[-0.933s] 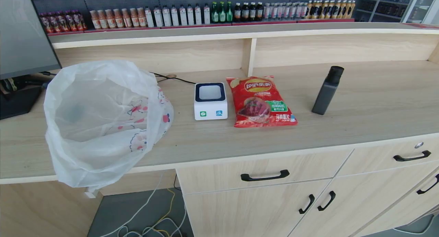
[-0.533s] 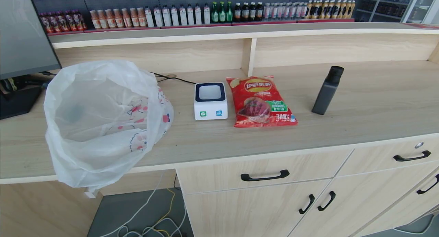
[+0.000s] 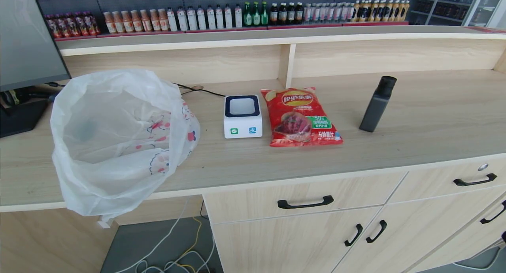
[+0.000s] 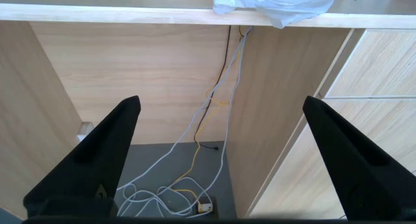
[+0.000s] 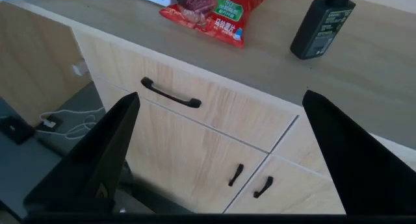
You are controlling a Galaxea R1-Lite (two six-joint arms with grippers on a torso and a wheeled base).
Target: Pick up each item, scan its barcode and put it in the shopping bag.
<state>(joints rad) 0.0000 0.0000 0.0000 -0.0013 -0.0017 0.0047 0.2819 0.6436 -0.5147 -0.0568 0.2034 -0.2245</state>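
Both hands sit low in front of the tabletop (image 3: pixel 435 119) with their fingers spread wide and nothing between them: the left hand (image 4: pixel 221 100) faces the open space under the shopping bag (image 3: pixel 118 138), the right hand (image 5: pixel 220 94) faces the drawer fronts below the crisp packet (image 3: pixel 302 117) and the dark bottle (image 3: pixel 377 104). Either hand, coming up from there, could catch the tabletop's front edge.

The crisp packet lies flat, just beside the scanner (image 3: pixel 242 115). It looks puffy and slick, so a pinch may slide off or crush it, and dragging it could shove the scanner. Its barcode is probably on the hidden underside, so a scan may fail unless it is turned.

The bottle stands upright, well apart from the packet. It is tall and narrow, and a glancing finger would likely tip it.

The shopping bag is thin film and sags over the front edge, so a dropped item might drag it off or fold its mouth shut
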